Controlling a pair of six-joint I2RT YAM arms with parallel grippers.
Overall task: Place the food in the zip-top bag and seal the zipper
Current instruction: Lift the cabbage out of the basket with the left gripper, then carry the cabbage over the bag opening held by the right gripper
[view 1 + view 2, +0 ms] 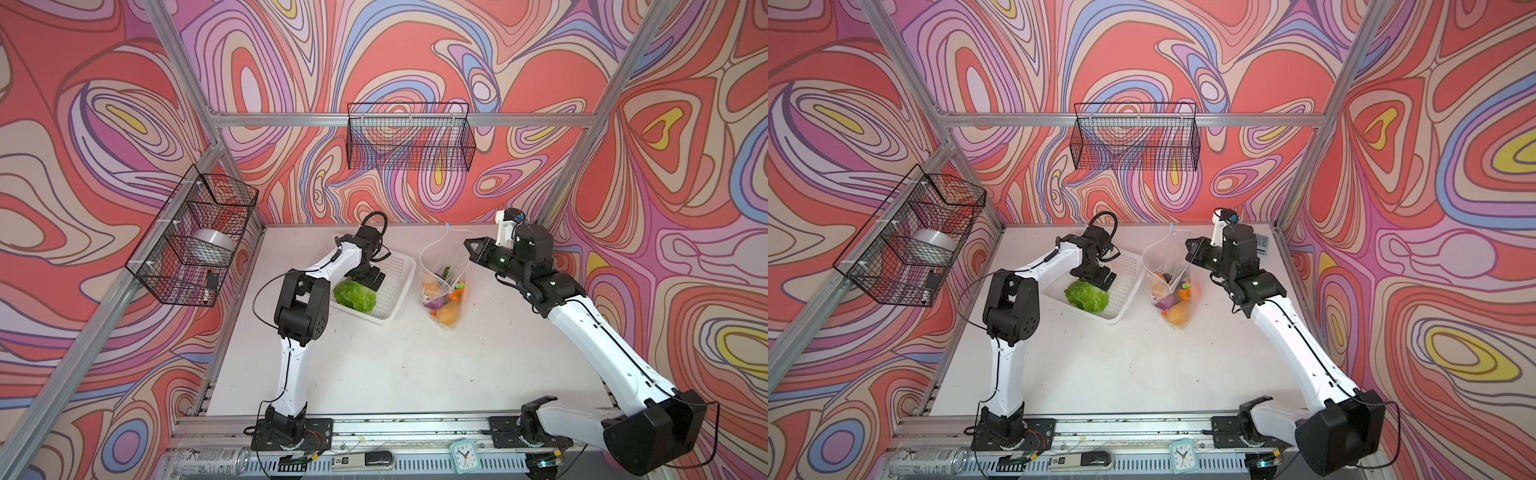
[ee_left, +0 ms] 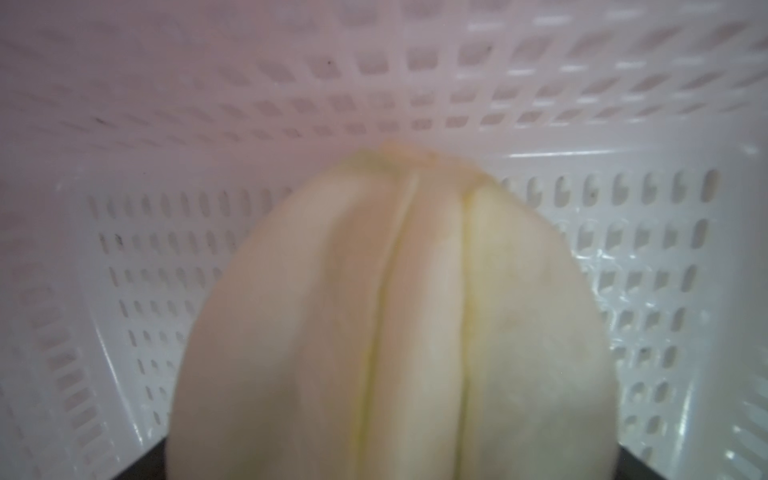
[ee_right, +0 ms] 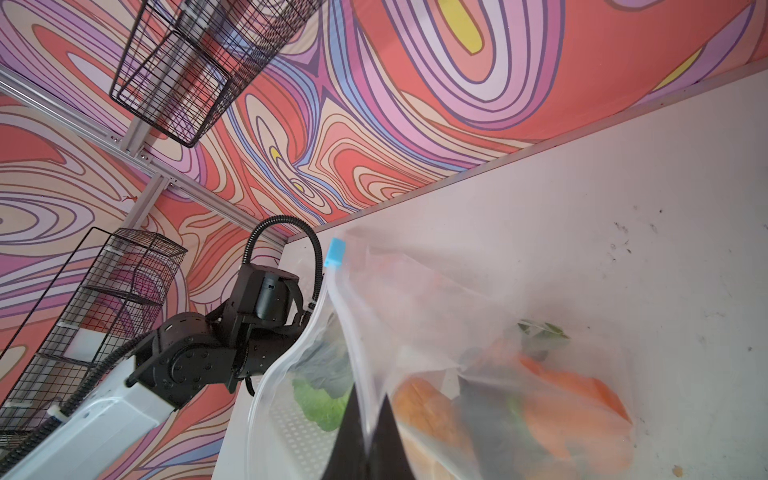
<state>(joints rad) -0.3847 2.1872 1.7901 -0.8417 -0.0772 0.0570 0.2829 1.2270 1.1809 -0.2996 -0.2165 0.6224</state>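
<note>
Bag (image 1: pixel 442 270): stands on the table (image 1: pixel 415 365) just right of the basket, mouth open; we see orange, purple and dark vegetables (image 1: pixel 446 315) inside.
Basket (image 1: pixel 401 270): holds the cabbage (image 1: pixel 355 296), at its near end.
Slider (image 3: pixel 334 251): at the far end of the bag's mouth.
Right claw (image 1: pixel 467 244): pinched together on the bag's mouth edge.
Left claw (image 1: pixel 372 284): down on the cabbage; it's apart, but we can't tell if it's gripping.

Bright, even light; soft shadows on the white counter (image 1: pixel 395 365). Both top views bow at their edges. Left wrist view's napa cabbage (image 2: pixel 395 332) is blurred.
</note>
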